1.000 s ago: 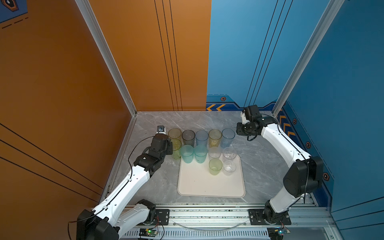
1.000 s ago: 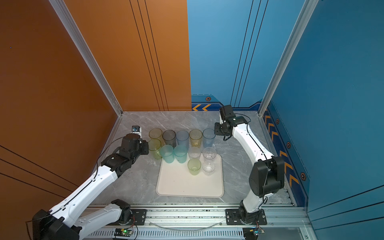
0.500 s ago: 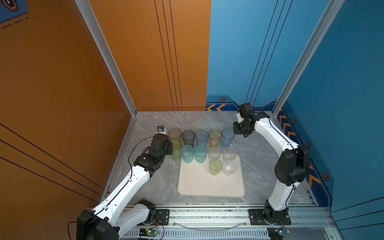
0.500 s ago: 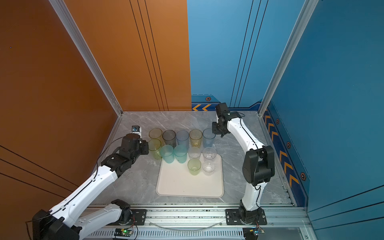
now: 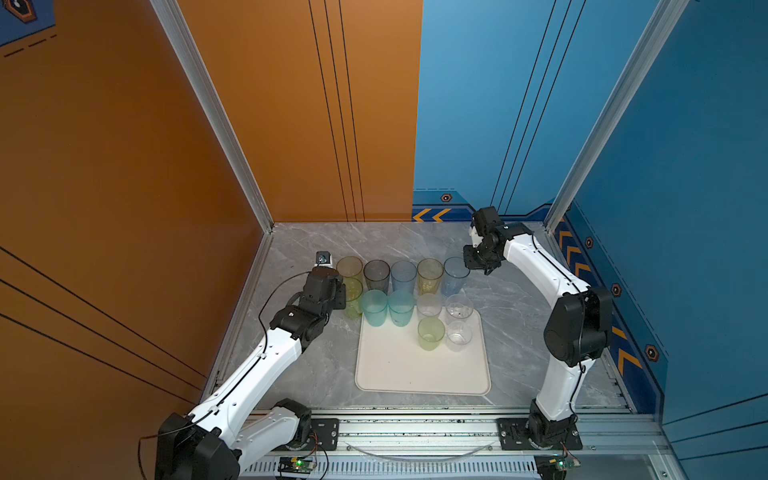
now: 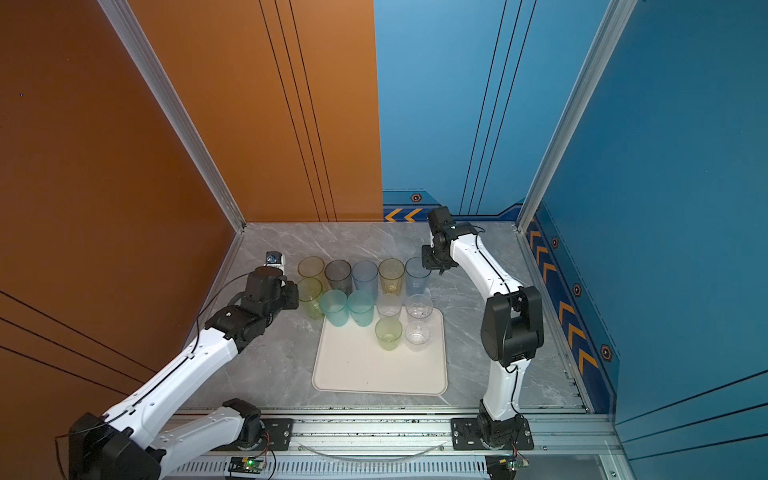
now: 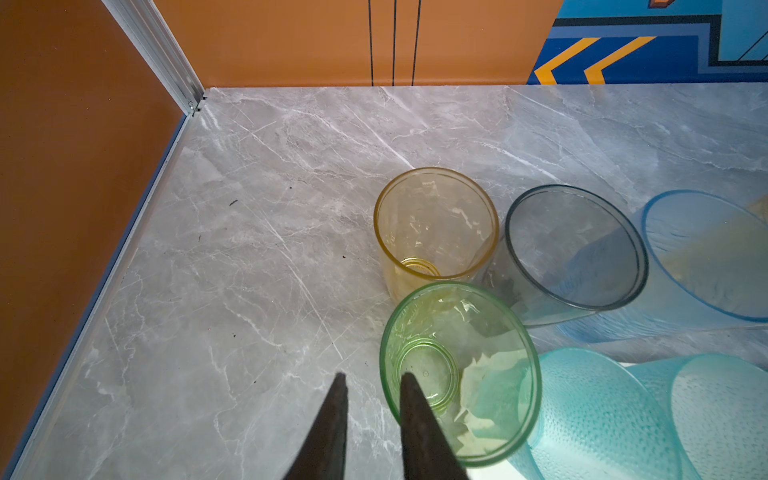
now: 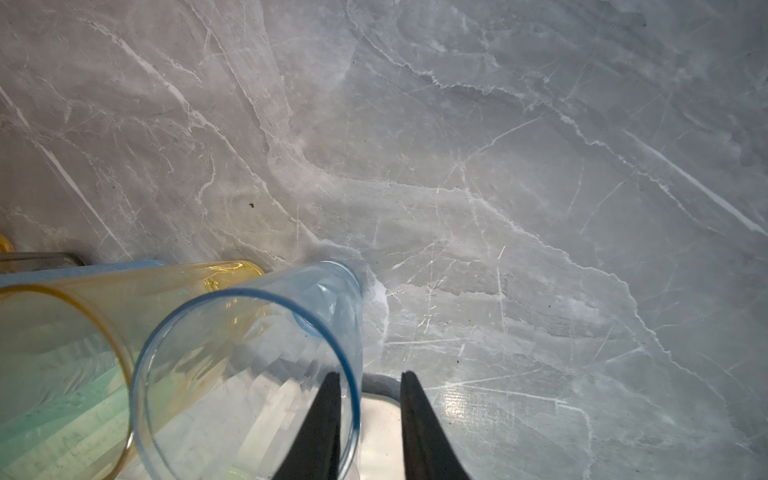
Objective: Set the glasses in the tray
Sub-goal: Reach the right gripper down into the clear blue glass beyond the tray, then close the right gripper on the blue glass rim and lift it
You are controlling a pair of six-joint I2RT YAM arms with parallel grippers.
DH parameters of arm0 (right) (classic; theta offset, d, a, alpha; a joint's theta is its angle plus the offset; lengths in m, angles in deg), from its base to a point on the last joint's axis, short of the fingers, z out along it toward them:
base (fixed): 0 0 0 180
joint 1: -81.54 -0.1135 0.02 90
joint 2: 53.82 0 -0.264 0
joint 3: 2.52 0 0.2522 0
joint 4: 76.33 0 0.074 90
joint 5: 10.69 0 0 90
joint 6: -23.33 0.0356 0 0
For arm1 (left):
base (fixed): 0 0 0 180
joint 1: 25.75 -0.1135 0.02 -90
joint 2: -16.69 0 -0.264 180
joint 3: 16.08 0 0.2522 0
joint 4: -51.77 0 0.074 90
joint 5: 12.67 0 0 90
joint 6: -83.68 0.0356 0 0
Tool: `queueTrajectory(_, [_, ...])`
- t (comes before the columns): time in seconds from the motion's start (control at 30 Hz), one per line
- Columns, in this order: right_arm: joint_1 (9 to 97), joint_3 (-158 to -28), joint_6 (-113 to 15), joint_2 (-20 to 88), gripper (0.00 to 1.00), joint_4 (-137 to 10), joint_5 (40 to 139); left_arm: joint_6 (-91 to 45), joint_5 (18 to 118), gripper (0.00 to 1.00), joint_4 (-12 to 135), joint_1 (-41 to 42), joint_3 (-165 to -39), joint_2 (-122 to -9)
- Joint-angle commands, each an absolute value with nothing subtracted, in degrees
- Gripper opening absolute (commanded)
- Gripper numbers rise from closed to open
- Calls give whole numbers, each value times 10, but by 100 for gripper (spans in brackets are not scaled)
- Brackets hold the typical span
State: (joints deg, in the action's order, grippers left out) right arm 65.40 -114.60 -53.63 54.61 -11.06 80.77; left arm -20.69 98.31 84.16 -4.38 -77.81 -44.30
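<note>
Tall glasses stand in a back row on the table: yellow [image 5: 349,266], smoke-grey [image 5: 376,273], blue [image 5: 403,274], yellow [image 5: 430,272] and light blue [image 5: 456,272]. My left gripper [image 7: 371,376] is open astride the rim of the green glass [image 7: 478,345], one finger inside and one outside; this glass [image 5: 354,297] stands left of the tray [image 5: 419,370]. My right gripper [image 8: 372,374] is open astride the rim of the light blue glass [image 8: 249,357], one finger inside. A pale green glass [image 5: 431,334] and a clear glass [image 5: 459,336] stand in the tray.
Two teal glasses [image 5: 374,307] [image 5: 401,307] and two clear ones [image 5: 429,305] [image 5: 459,306] crowd the tray's far edge. The orange wall [image 7: 83,166] is close on the left. The metal rail [image 5: 415,428] runs along the front.
The right arm has swung left, bringing its gripper over the light blue glass's rim, and its jaws have narrowed a little. The left arm and the glasses have not moved.
</note>
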Motion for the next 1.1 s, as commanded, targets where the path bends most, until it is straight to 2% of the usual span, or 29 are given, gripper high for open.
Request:
queueTrajectory(0.0, [650,-1168,-547,558,22,-90,811,-196,975,24,838,-50,-798,-447])
queueTrajectory(0.53, [644,-1203,-558,596,18,-69,812,-196,972,24,837,-50,-795,-453])
queueTrajectory(1.07, [639,-1169,-561,545,3,-85,746,-194,966,24,844,-51,-792,-460])
